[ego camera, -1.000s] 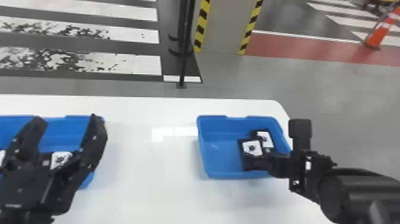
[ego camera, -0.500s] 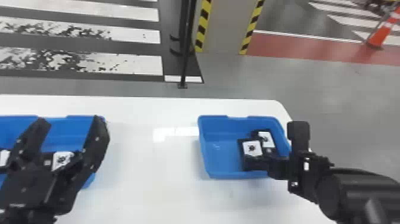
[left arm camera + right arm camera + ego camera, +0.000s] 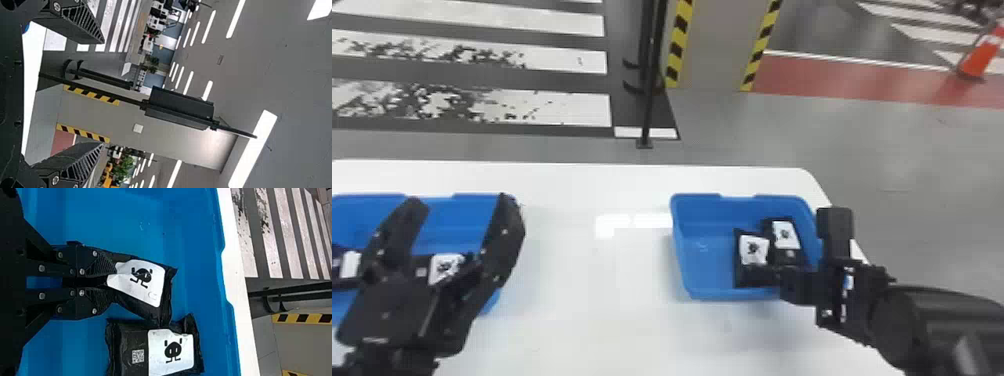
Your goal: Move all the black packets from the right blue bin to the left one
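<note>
Over the left blue bin (image 3: 457, 200) my left gripper (image 3: 452, 220) stands with its fingers wide apart; in the left wrist view the left gripper (image 3: 102, 94) has nothing between them. Black packets lie below it, one with a white label (image 3: 446, 267). My right gripper (image 3: 784, 280) is low in the right blue bin (image 3: 682, 250). In the right wrist view the right gripper (image 3: 109, 278) is shut on the end of a black packet (image 3: 166, 293), whose white label faces up. Beside it, close against it, lies a second black packet (image 3: 131, 340) in the bin.
Both bins stand on a white table (image 3: 612, 300), with a stretch of tabletop between them. Beyond the table's far edge are a black post (image 3: 648, 100) and a pillar with striped edges (image 3: 712, 55).
</note>
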